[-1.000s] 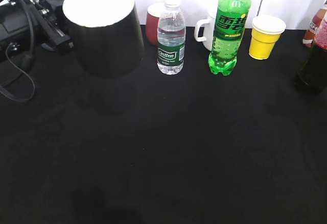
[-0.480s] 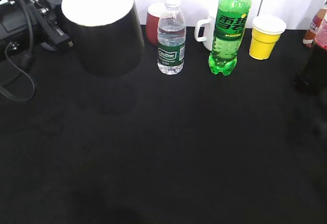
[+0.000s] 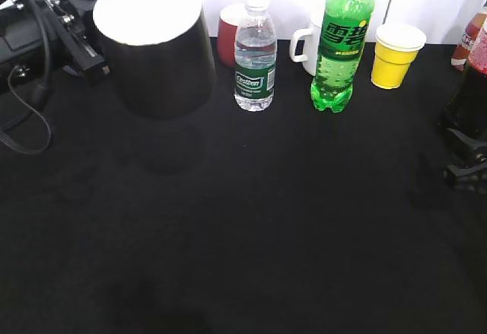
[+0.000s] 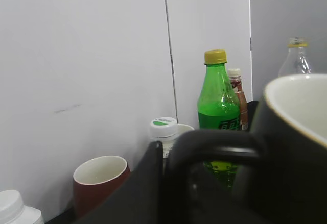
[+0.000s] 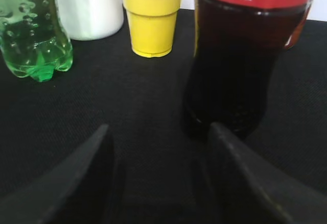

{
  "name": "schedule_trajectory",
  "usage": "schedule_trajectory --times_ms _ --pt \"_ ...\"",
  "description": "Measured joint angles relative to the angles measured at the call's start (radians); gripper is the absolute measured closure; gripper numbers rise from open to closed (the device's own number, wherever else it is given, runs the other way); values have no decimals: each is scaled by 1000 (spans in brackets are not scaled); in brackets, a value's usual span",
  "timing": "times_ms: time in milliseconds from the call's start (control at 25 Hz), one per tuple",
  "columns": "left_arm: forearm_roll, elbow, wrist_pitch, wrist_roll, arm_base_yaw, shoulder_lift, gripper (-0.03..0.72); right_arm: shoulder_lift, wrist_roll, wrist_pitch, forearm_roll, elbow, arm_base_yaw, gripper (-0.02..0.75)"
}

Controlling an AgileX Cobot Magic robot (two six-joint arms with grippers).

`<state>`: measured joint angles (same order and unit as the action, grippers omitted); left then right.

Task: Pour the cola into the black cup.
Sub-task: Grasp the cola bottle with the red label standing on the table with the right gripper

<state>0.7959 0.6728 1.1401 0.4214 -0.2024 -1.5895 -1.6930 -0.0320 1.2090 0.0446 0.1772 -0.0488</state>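
**Right arm arrives at the cola**

Half a second ago the right edge of the exterior view showed only the cola (image 3: 466,98); now the right gripper (image 3: 466,159) appears in front of its base. In the wrist view its fingers (image 5: 82,183) are spread wide, and the bottle (image 5: 240,60) stands on the black surface (image 3: 289,227) just ahead, a little to the right of the gap — not yet between them. I judge that the grasp is about to begin. The black cup (image 3: 156,49) hangs above the surface at the left, almost unmoved; the left gripper (image 4: 168,183) seems closed on its handle (image 4: 214,150), with the cup (image 4: 296,142) close beside it.
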Motion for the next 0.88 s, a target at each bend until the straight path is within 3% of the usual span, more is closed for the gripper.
schedule_trajectory --times_ms 200,600,880 --pt "4 0 2 0 0 0 645 0 56 0 -20 19 0 159" --pt "9 0 20 0 0 0 646 -34 14 0 -153 113 0 151" --pt "14 0 20 0 0 0 646 -87 6 0 -164 186 0 150"
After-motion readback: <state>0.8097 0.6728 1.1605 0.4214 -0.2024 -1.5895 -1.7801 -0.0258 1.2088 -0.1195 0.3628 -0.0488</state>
